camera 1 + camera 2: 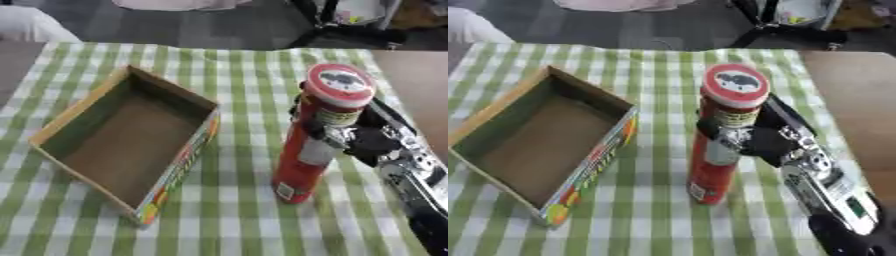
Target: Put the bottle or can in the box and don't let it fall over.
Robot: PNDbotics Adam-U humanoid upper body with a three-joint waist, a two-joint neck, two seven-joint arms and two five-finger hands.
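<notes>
head stereo pair, looking down close, sharing checked table (236,220)

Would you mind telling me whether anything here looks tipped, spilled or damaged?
Nothing stands out: the red can is upright on the checked cloth, held by the right hand, and the open box beside it looks intact.

My right hand (759,142) is showing mostly black, with dark fingers (308,131) and bright silver metal catching the light at the joints. Behind it my forearm (824,182) is appearing as a blocky silver-grey casing with a small dark panel set into it, and it is running down into a rounded black section at the lower corner.
</notes>
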